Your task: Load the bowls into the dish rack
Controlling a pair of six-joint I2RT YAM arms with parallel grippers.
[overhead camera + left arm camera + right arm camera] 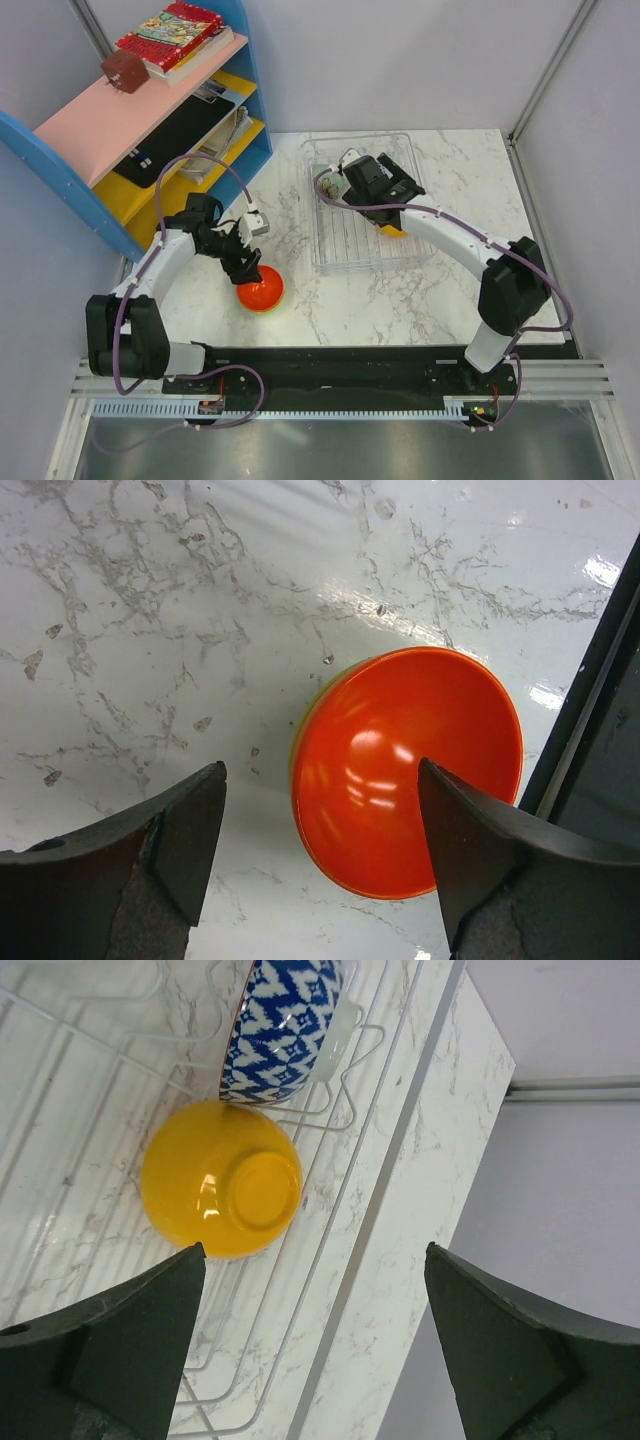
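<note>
- In the upper left of the overhead view we saw a blue-and-pink shelf unit (150, 130) with a red patterned book (172, 32) on its top board, close beside the left arm.
- A large clear plastic dish rack (345, 245) sat on the white marble table (440, 300) at upper centre, and the right arm crossed over part of it.
- In the rack, a plain orange-yellow round bowl (220, 1180) lay upside down. A blue-and-white patterned bowl (285, 1025) stood tilted among the prongs just above it in the wrist frame.
- The right claw (312, 1250) hung over the rack's edge with its fingers spread wide, and it held nothing.
- Left of centre on the table, outside the rack, a red-orange round bowl (400, 770) sat, yellow-green on its outside.
- The left claw (320, 770) was spread wide above that bowl and gripped nothing. Its finger (480, 850) at the right of the frame overlapped the red-orange rim, but we could not tell whether it touched.
</note>
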